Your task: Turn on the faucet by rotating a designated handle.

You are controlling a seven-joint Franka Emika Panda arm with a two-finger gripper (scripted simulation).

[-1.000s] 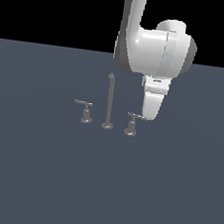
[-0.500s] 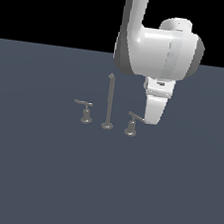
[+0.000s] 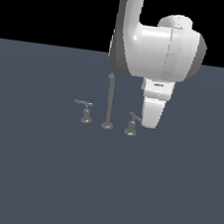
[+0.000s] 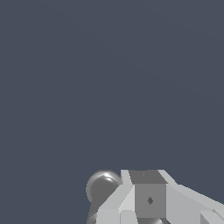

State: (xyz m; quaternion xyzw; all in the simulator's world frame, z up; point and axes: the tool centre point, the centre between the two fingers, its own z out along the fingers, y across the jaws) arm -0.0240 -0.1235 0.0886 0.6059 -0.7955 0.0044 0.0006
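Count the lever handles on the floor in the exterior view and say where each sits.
2. One lever handle stands at the exterior view's left of the spout; the other handle stands at its right, its bar partly hidden behind the pincer.

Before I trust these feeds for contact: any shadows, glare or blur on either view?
Exterior view: sharp, flat lighting, no cast shadows under the faucet; gripper partly hides the handle. Wrist view: sharp, one soft highlight on a rounded grey metal part; mostly bare floor, fingers crowd the edge.
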